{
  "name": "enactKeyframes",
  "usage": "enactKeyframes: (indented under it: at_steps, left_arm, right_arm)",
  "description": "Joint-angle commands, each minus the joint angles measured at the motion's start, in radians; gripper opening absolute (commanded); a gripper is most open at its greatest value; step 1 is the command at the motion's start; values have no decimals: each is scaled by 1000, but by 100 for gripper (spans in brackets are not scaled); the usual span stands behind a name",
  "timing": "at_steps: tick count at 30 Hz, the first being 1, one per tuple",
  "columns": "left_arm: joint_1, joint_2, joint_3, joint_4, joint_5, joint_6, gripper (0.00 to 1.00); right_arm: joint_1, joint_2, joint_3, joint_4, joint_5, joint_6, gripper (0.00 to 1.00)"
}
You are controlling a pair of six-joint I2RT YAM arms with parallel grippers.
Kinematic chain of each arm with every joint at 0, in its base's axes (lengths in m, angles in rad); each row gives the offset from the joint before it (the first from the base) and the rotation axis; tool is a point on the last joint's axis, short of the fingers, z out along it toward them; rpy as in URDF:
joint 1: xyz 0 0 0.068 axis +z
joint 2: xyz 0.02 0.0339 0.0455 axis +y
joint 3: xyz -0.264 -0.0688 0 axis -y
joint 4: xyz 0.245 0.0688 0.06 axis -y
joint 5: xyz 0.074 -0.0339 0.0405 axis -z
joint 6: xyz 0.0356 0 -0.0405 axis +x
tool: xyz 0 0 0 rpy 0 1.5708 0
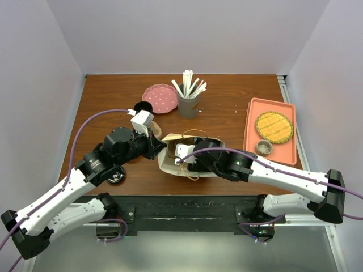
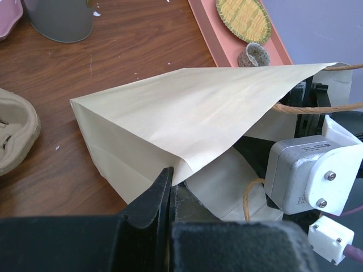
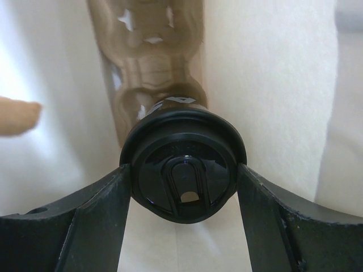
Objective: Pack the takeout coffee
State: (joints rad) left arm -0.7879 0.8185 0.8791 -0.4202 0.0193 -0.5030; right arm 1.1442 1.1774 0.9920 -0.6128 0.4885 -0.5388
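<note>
1. A paper bag [image 1: 169,163] stands upright at the near middle of the desk [image 1: 227,122].
2. The takeout coffee [image 3: 182,164] sits inside the bag, between the fingers of the right end effector [image 3: 182,184].
3. The left end effector [image 2: 168,190] pinches the bag's left end.
4. A tray [image 1: 251,122] lies to the right of the bag.
5. A stick holder [image 1: 188,105] stands behind the bag, with a plate [image 1: 160,98] to its left.

R gripper [image 3: 182,173] clamps takeout coffee [image 3: 182,156] by lid — inside paper bag [image 3: 272,85].

- Robot lab test cell
- Plain white walls [image 1: 187,34] box in one wooden table [image 1: 227,96]
- Left arm [image 1: 68,187] and right arm [image 1: 283,175] bolted at its near edge, purple cables [image 1: 91,122] trailing (exposed wiring)
- Staged props: orange tray [image 1: 249,136], pink plate [image 1: 160,97]
</note>
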Motion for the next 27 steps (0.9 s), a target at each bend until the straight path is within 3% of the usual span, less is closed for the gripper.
enactKeyframes:
  at_steps: [1,18,27]
  left_arm:
    - [-7,-2,31,12,13,18,0]
    - [-7,5,43,-9,39,15,0]
    - [-7,1,46,-37,38,14,0]
  right_arm:
    - [-6,8,25,39,-85,0,25]
    - [-14,96,-39,168,5,-9,24]
    - [-15,59,-61,180,22,-9,23]
